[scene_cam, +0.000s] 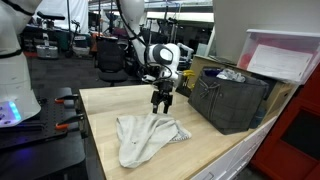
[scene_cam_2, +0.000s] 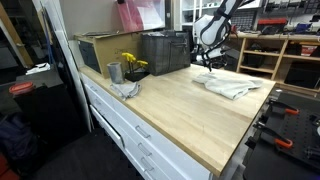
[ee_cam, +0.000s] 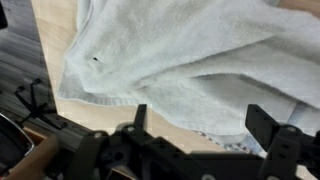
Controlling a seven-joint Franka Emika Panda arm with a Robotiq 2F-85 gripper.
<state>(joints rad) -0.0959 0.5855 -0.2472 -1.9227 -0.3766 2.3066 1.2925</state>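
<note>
Hovering over the towel's (scene_cam: 148, 136) far end, my claw (scene_cam: 161, 101) stands spread apart, empty. Towel's length runs underneath, away from my base.

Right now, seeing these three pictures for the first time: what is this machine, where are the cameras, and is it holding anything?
It is a jointed robot arm ending in a two-fingered gripper. Two pictures come from cameras standing around the wooden workbench; the third comes from a camera on the wrist, looking down past the fingers. On the bench lie a crumpled pale towel and a dark crate; an exterior view also shows yellow objects. The gripper is open above the towel and holds nothing.
</note>
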